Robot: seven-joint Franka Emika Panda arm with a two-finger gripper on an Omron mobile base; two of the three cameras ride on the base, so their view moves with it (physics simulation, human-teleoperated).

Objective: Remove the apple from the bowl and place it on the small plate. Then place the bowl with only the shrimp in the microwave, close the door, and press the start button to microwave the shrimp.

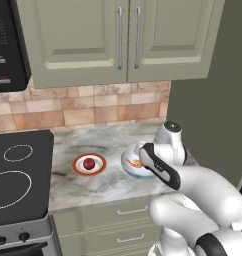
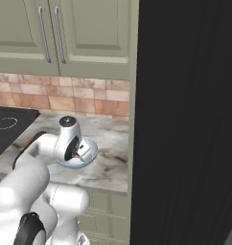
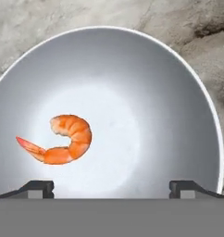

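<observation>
Gripper (image 3: 112,187) spread wide, empty, directly above bowl (image 3: 132,69) at frame centre. Shrimp (image 3: 63,141) inside bowl, left of centre. Apple (image 1: 89,163) resting on small plate (image 1: 77,169), left of bowl on counter (image 1: 93,140).

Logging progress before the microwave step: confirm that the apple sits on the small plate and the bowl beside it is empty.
Not quite. The apple does sit on the small plate, but the bowl beside it is not empty: the hand view shows the orange shrimp lying inside it, with the gripper open just above the bowl.
</observation>
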